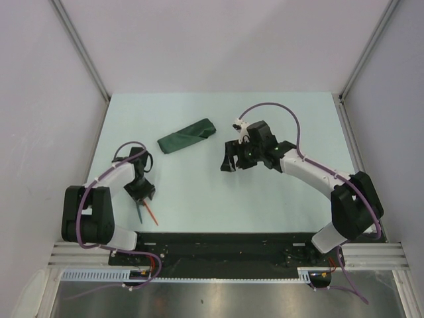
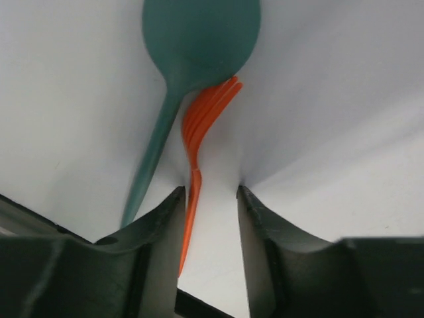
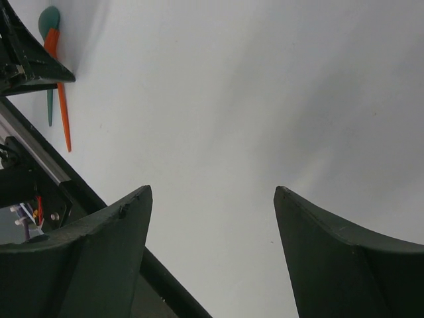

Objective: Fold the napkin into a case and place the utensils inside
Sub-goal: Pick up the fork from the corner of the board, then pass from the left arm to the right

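Observation:
The napkin (image 1: pixel 187 136) lies folded into a narrow dark green case at the back centre-left of the table. The utensils lie near the front left: a teal spoon (image 2: pixel 199 40) and an orange fork (image 2: pixel 197 126), its tines tucked under the spoon bowl. My left gripper (image 2: pixel 211 190) is down over them and closing on the fork. The fork's handle runs between its fingers, close to the left finger (image 2: pixel 159 225), and the spoon's handle passes outside that finger. My right gripper (image 3: pixel 212 189) hovers open and empty right of the case, over bare table. Its view also catches the fork (image 3: pixel 61 99).
The pale table (image 1: pixel 218 112) is walled on three sides, with metal posts at the back corners. A black rail (image 1: pixel 225 240) with both arm bases runs along the near edge, just in front of the utensils. The right arm (image 1: pixel 311 172) stretches across the table's right half.

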Controlling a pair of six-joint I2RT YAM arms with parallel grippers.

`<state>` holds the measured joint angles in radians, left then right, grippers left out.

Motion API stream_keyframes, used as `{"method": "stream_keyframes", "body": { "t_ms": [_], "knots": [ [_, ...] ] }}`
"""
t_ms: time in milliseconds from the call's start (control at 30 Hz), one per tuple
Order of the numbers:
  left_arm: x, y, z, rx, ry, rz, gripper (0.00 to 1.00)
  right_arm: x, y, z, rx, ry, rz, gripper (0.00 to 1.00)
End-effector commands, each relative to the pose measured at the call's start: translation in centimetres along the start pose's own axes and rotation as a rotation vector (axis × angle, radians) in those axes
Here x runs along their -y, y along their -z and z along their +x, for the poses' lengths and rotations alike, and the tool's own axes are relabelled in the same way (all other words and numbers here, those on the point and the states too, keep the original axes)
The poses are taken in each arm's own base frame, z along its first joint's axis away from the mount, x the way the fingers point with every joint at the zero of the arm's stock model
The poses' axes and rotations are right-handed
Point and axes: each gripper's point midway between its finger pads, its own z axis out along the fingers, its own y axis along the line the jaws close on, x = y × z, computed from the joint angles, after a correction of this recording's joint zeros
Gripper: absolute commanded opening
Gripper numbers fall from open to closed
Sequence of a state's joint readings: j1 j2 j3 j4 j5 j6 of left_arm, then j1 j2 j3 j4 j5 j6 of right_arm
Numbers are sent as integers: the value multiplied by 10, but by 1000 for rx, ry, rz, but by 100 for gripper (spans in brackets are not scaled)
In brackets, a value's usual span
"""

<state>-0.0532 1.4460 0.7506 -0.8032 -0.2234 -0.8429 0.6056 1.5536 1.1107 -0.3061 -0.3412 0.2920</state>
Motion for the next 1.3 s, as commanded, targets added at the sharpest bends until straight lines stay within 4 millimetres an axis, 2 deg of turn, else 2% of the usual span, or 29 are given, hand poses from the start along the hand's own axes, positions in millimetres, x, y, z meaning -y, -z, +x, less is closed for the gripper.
{"method": "stream_keyframes", "body": {
  "t_ms": [0,33,167,267,333,367,433,467,500,600,633,667,700,733,767,900,1067,1267],
  "knots": [
    [4,-22,6,7,22,3,35,-7,6,-28,81,-17,-44,80],
    [4,-22,7,5,16,6,25,-8,7,-31,88,-17,-48,80],
    [9,-17,7,1,-11,43,3,-3,11,-40,115,-32,-46,81],
    [19,-10,4,15,-47,115,0,8,14,-47,132,-79,-73,81],
    [38,8,4,36,-122,240,0,10,11,-48,129,-106,-113,81],
    [60,22,1,72,-164,352,0,12,12,-50,134,-110,-126,81],
    [98,66,11,91,-280,638,0,12,10,-56,141,-111,-181,80],
    [125,92,11,149,-344,795,0,10,9,-58,140,-103,-208,80],
    [138,123,21,160,-409,944,0,10,10,-61,145,-103,-230,80],
    [162,178,29,223,-537,1181,0,3,9,-67,132,-94,-339,79],
    [164,196,45,169,-603,1292,0,-5,11,-73,148,-74,-413,78],
    [170,216,49,168,-658,1395,0,-8,12,-72,148,-64,-449,77],
    [172,226,57,135,-699,1453,0,-11,14,-74,152,-55,-479,76],
    [169,234,74,24,-767,1529,0,-20,19,-76,160,-19,-541,75],
    [171,245,80,4,-812,1568,0,-24,20,-76,158,-12,-569,73],
    [172,250,101,-67,-923,1597,0,-35,28,-83,180,32,-642,68],
    [169,247,121,-231,-934,1633,0,-52,28,-78,179,129,-693,60],
    [168,242,129,-284,-951,1651,0,-67,25,-73,151,168,-790,45]
  ]
}}
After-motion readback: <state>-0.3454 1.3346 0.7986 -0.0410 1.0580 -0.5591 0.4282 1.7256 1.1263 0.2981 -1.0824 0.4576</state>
